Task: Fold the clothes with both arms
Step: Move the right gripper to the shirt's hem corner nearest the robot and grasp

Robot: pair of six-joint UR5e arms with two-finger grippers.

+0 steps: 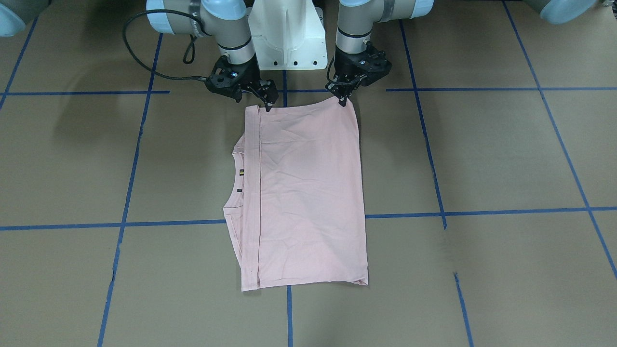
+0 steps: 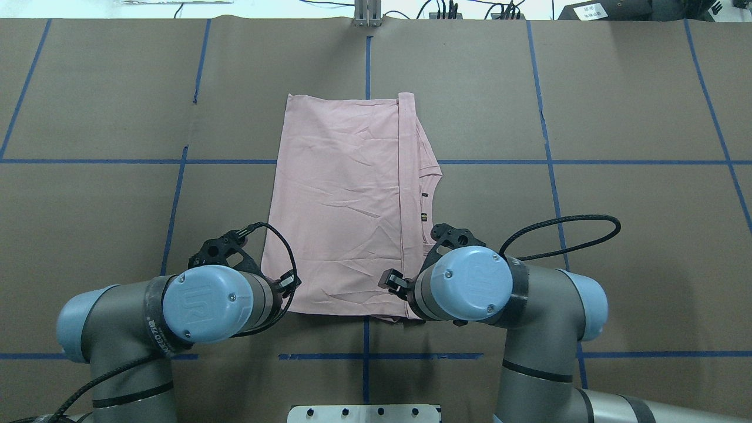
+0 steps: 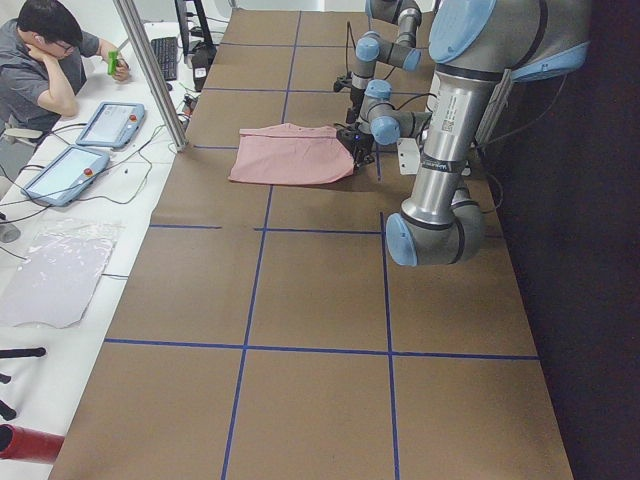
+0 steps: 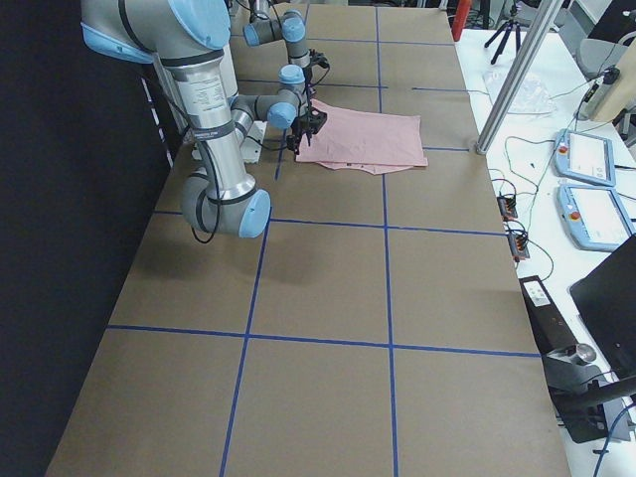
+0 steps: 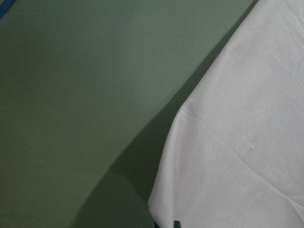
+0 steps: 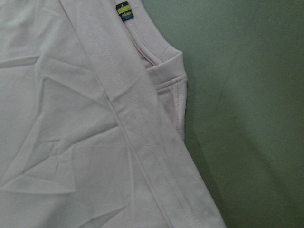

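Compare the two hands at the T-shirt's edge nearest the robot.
The left hand stands at the plain folded corner of the T-shirt; the right hand at the corner beside the hem band and neckline. The right hand slants about as much as the left hand. Both sit at the edge nearest the robot.

Folded pink T-shirt (image 1: 308, 193) lies flat on the table (image 1: 487, 154); right gripper (image 1: 268, 102) and left gripper (image 1: 343, 99) meet its base-side corners.
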